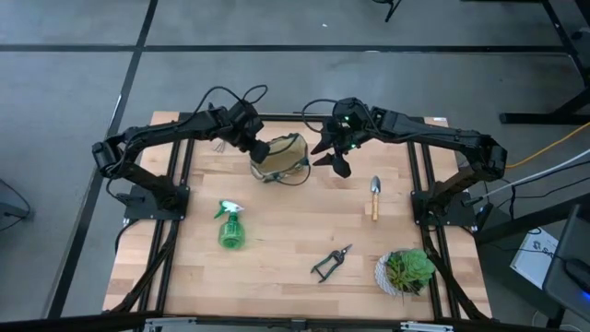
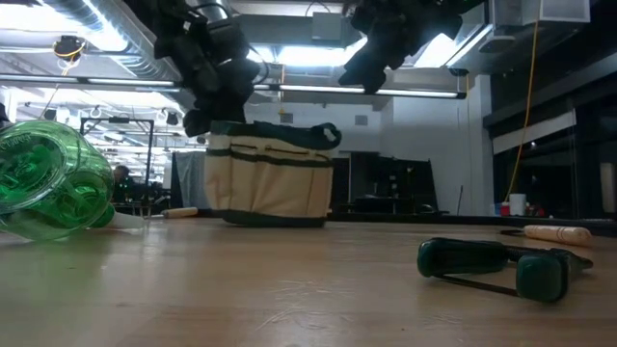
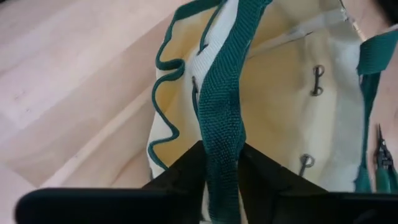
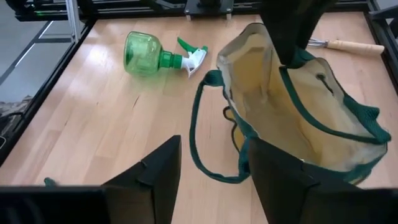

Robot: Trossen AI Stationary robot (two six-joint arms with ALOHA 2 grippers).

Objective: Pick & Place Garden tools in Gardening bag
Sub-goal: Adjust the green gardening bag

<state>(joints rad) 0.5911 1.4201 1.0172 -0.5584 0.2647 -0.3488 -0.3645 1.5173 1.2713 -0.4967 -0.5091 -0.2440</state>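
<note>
High view: gardening bag (image 1: 278, 157) at table's far middle; left gripper (image 1: 251, 138) pinches its handle, right gripper (image 1: 337, 159) beside it. Spray bottle (image 1: 230, 225), trowel (image 1: 375, 196), pruning shears (image 1: 331, 263) lie apart.
Low view: rake largely hidden behind bag.
Left wrist: fingers clamp green strap (image 3: 219, 106).
Right wrist: fingers (image 4: 283, 177) spread, empty; rake (image 4: 345, 45) partly cut off.

grey floor (image 1: 74, 83), ceiling lights (image 2: 289, 72), dark windows (image 2: 549, 145)
</note>
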